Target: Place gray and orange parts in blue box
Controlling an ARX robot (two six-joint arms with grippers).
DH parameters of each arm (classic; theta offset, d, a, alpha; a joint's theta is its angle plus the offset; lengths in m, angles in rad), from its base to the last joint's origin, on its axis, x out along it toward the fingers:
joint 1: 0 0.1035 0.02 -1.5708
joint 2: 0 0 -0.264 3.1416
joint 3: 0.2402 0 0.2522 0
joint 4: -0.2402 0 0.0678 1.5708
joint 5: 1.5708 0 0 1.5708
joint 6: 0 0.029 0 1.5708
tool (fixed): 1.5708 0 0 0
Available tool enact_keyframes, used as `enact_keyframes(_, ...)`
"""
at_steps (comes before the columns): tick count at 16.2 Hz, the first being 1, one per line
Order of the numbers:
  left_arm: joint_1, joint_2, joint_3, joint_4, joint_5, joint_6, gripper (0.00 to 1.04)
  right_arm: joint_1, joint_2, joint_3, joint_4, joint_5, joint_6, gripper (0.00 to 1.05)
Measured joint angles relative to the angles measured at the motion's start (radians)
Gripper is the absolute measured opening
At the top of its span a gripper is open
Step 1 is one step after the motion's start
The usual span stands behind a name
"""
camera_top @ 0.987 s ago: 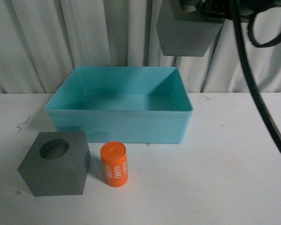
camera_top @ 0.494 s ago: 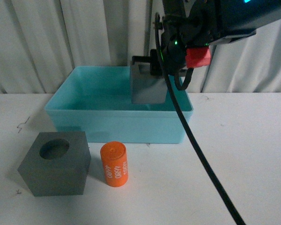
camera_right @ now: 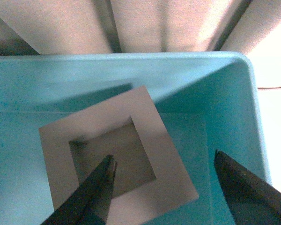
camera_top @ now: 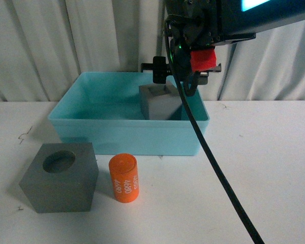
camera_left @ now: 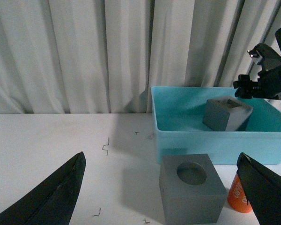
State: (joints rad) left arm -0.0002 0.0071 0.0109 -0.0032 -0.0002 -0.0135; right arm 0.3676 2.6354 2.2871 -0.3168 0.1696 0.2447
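**Square cube down in the box, right gripper spread above it**

My right gripper (camera_right: 164,158) hangs over the far right part of the box (camera_top: 127,134) with its fingers parted and nothing pinched between them. The square cube (camera_top: 159,101) sits directly below it on the box floor, recess facing up. In the right wrist view, one fingertip (camera_right: 107,166) hovers above the square recess. The other is out past the cube's edge, above bare turquoise floor. I cannot make out any contact between finger and cube. The cube lies turned at an angle to the box walls, close to the far wall and the right wall.

My left gripper (camera_left: 161,155) is spread wide too, and empty, held back from the box over the white table (camera_top: 254,152). The round cube (camera_left: 191,187) stands ahead of it, showing between its two fingers, on the table just outside the box's near wall with its recess up. The cylinder (camera_top: 124,178) stands upright just beside that cube, on the side toward my right arm, apart from it and from the box. Its white lettering faces me. Both pieces are nearer to me than the right gripper and off to its left. A pale curtain (camera_top: 66,46) hangs behind the box.
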Motion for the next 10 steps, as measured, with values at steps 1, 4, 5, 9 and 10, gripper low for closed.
enact_keyframes(1,0.0,0.0,0.0,0.0,0.0,0.0,0.98,-0.002,-0.024,-0.058,0.042,0.005,0.002,0.72)
enact_keyframes(4,0.0,0.0,0.0,0.0,0.0,0.0,0.98,-0.029,-0.261,-0.381,0.314,0.009,-0.003,1.0)
enact_keyframes(5,0.0,0.0,0.0,0.0,0.0,0.0,0.98,-0.048,-0.384,-0.505,0.405,0.01,-0.006,0.97)
enact_keyframes(9,0.0,0.0,0.0,0.0,0.0,0.0,0.98,-0.101,-0.642,-0.746,0.566,0.005,-0.006,0.98)
enact_keyframes(10,0.0,0.0,0.0,0.0,0.0,0.0,0.98,-0.124,-0.733,-0.833,0.611,-0.004,-0.004,0.98)
